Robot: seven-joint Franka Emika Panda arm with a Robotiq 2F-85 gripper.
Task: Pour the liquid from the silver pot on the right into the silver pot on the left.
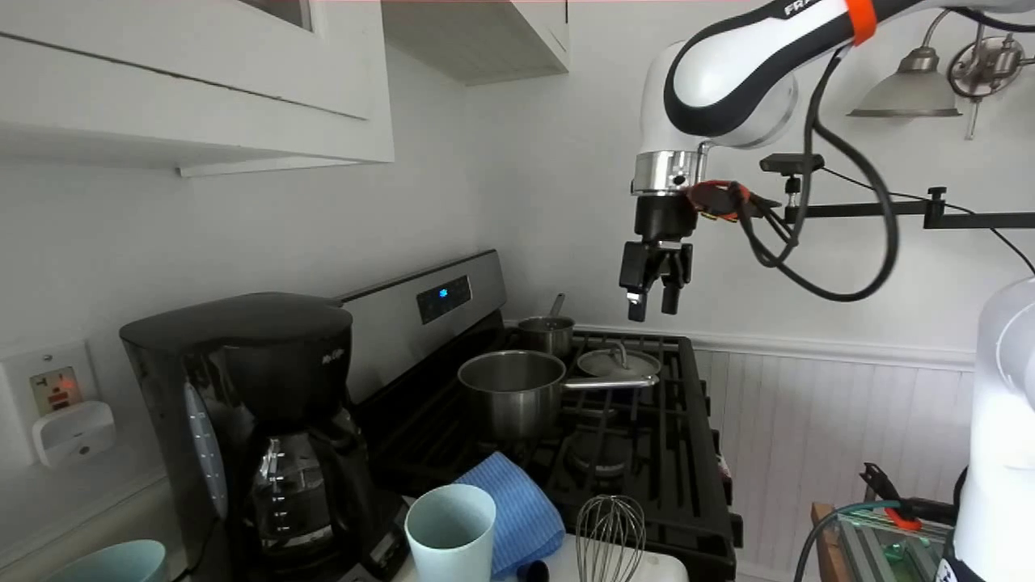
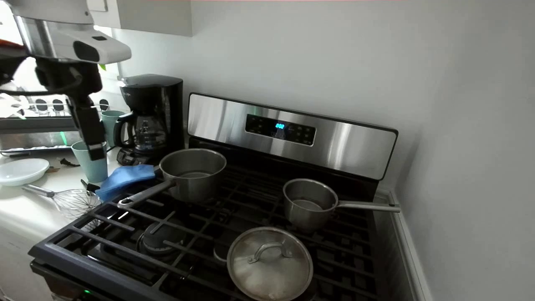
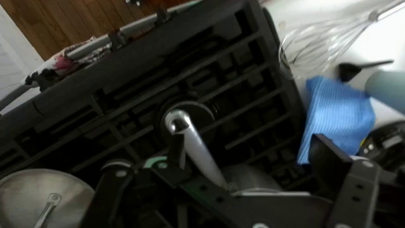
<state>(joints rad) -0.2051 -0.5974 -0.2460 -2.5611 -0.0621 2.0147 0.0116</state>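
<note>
Gripper [image 1: 653, 307] is hanging in the air at the end of the arm [image 1: 752, 81], fingers [image 3: 327, 158] pointing down and spread pretty wide, and from where I'm standing it's well apart from both pots. The larger silver pot [image 2: 196, 188] is the one on the left, upright on the grates of the stove [image 2: 100, 259] in the back row, on the side by the counter [image 2: 21, 217], with its long handle [image 2: 146, 195] sticking out toward the front. The wrist view looks down on that handle, partly hidden behind one finger. The smaller silver pot [image 2: 307, 217] sits to the right of it in both exterior views, also upright on the grates, and its thinner handle [image 2: 368, 205] points over at the side wall [image 2: 472, 188]. Can't tell how much liquid is in either one tbh, the insides are too dim. There's a round metal lid [image 2: 271, 269] lying on the grates just in front of the smaller pot, grip side up. The stove's back panel [image 2: 334, 144] has a lit blue display [image 2: 280, 126] on it. Over on the counter there's a black coffee maker [image 1: 279, 372] with a glass carafe [image 1: 291, 489] tucked in, plus a pale blue-green cup [image 1: 450, 546] standing just beside a crumpled blue cloth [image 2: 125, 179], and that cloth is near the larger pot. A wire whisk [image 2: 62, 197] lies at the stove edge, its handle end near a white dish [image 2: 25, 170]
</note>
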